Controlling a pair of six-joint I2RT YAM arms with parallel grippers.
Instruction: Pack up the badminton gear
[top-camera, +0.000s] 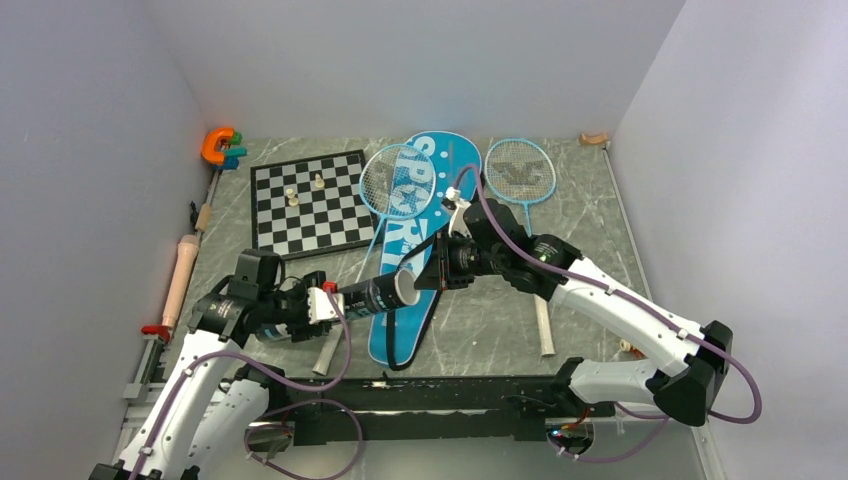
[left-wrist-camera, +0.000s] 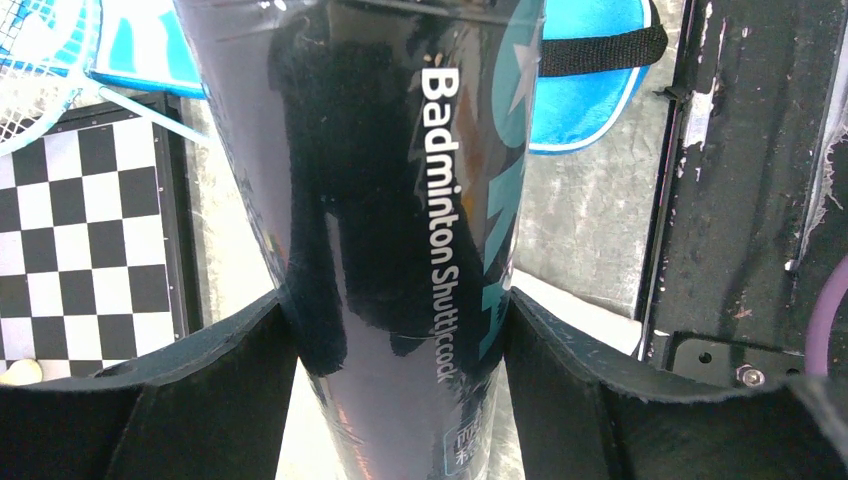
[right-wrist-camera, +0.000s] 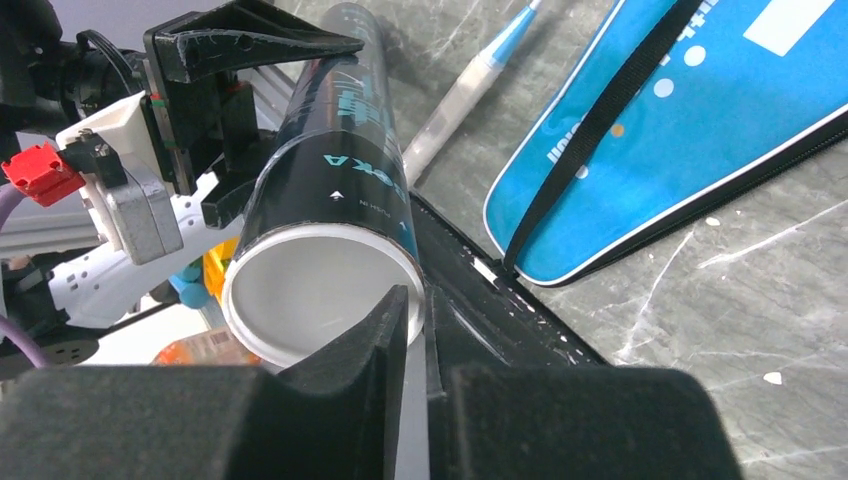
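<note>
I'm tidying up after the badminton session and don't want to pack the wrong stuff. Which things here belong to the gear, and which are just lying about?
Gear to pack:
- black tube
- blue bag
- racket on the bag
- racket beside the bag
No shuttlecock is clearly in view.

Just lying about:
- chessboard with its pale pieces
- orange clamp

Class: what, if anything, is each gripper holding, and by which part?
Left gripper clamps the black tube across its body, away from the open mouth. Right gripper sits at that mouth's rim; any hold there cannot be told.
</note>
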